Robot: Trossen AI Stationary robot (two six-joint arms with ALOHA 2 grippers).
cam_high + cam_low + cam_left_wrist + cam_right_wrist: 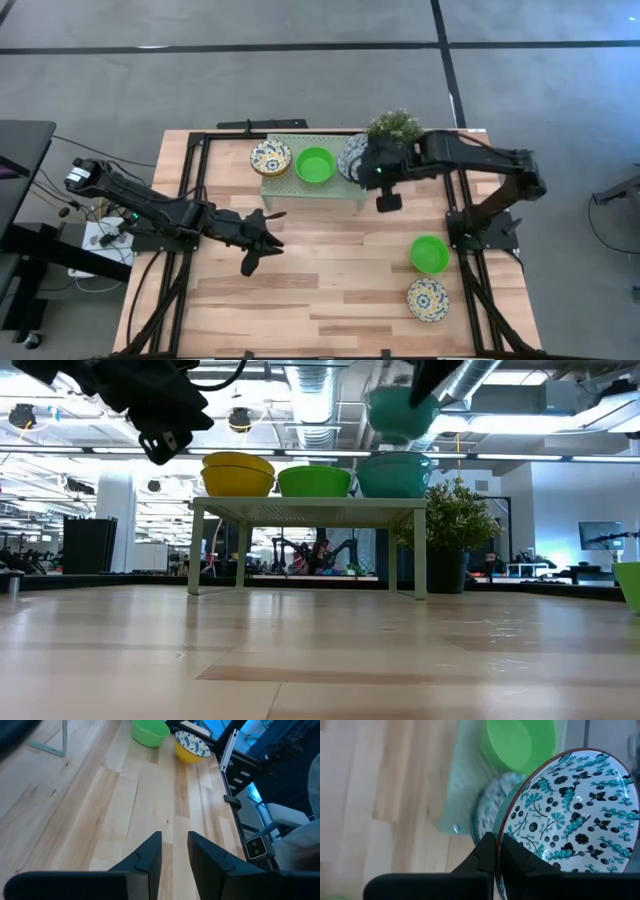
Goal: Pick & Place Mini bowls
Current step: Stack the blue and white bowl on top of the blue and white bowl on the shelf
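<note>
While the right arm reaches over the small raised stand, these lines set out the scene.

Right gripper [496, 851]: clamped on the rim of a teal-patterned bowl [565, 820], which it holds tilted on edge in the air.

Key relation: the held bowl hangs just above the stand's [310, 187] right end, where another patterned bowl [487, 807] already sits almost directly beneath it. Judged from this, the coming move is either a short drop onto that bowl or a lift away from it; which one cannot be told.

Stand contents: a yellow-and-blue floral bowl [270, 157] at the left, a green bowl [314, 165] in the middle, the patterned one at the right.

Left gripper [258, 244]: fingers parted and holding nothing, hovering over bare table well apart from the stand. The right arm is far nearer the work.

Other bowls: a second green bowl [429, 254] and a floral bowl [427, 299] rest near the table's right edge, close to the right arm's base.

Surface: a pale wooden plank table [330, 290] with a black frame.

Plant: a small potted plant [395, 125] stands behind the stand's right end.

Room: a large open hall with grey floor, bright ceiling lights and exposed ducts.
</note>
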